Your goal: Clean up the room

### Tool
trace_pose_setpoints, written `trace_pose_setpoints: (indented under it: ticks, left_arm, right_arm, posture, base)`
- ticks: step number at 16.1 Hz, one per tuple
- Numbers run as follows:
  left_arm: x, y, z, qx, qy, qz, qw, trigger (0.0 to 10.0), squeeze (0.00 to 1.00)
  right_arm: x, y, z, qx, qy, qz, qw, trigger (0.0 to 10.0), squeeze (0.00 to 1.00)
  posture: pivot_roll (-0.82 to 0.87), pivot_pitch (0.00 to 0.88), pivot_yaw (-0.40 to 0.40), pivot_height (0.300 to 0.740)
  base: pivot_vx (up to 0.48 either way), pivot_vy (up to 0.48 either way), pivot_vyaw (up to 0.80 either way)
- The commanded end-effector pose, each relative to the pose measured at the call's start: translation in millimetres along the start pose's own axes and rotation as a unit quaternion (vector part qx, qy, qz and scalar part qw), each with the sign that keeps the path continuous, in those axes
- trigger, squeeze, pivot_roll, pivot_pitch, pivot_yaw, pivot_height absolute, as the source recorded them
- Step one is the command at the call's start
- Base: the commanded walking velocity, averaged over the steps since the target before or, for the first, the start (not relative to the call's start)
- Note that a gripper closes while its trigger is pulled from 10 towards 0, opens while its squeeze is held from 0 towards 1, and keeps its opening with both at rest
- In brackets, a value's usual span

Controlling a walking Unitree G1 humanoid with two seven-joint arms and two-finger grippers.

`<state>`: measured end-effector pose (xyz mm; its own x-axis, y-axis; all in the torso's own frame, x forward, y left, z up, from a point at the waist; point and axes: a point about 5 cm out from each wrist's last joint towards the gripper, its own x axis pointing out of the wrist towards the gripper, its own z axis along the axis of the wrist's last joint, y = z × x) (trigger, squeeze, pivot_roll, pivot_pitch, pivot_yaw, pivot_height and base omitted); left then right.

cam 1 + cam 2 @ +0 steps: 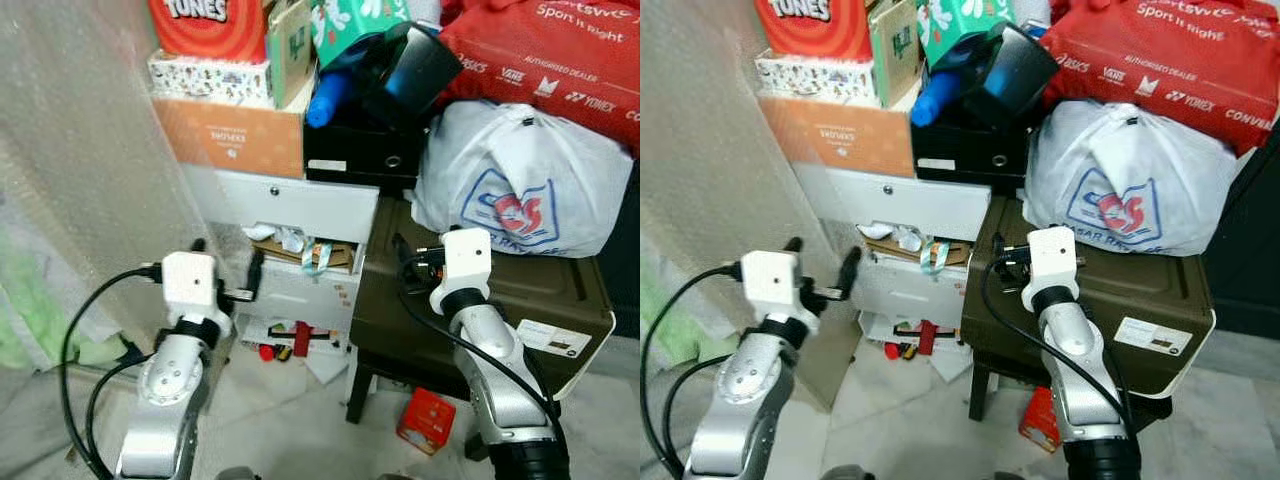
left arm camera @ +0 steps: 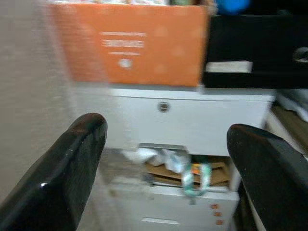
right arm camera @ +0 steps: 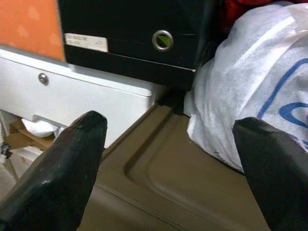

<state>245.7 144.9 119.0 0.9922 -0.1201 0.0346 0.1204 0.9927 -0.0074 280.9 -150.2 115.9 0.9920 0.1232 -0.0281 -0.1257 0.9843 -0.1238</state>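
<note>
Clutter spilling from the half-open white plastic drawer (image 1: 300, 255) is the likeliest target: crumpled white paper, a flat brown cardboard piece and a teal ribbon loop (image 2: 191, 179) sit in its mouth, straight ahead of the left gripper (image 2: 166, 173) and a little below it. That drawer's long edge runs across the gripper's line of approach, so the left arm is the nearer one and would reach forward and slightly down. Its two black fingers stand wide apart, holding nothing. The right gripper (image 3: 168, 178) hovers over the lid of the olive-green hard case (image 1: 480, 300), fingers likewise spread and empty, with the white printed fabric bag (image 1: 520, 180) just beside it. By count: one white drawer unit (image 1: 290, 210), one orange cardboard box (image 1: 235, 135) on top of it, one black box (image 1: 360, 155) next to that, one red carton (image 1: 427, 420) on the floor under the case, and a few small red bits (image 1: 285, 345) on the floor below the drawers.
</note>
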Motion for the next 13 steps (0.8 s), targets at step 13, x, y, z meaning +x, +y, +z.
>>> trace_pose_setpoints:
  ticks: [13]
  left_arm:
    - [-14.0, 10.5, -3, -0.001, -0.002, 0.073, 0.997, 10.0, 0.00]
  right_arm:
    - [15.3, 19.2, 4, -0.007, -0.006, 0.058, 0.998, 10.0, 0.00]
  posture:
    - [0.09, 0.000, -0.077, 0.740]
  base:
    - [0.000, 0.000, 0.80]
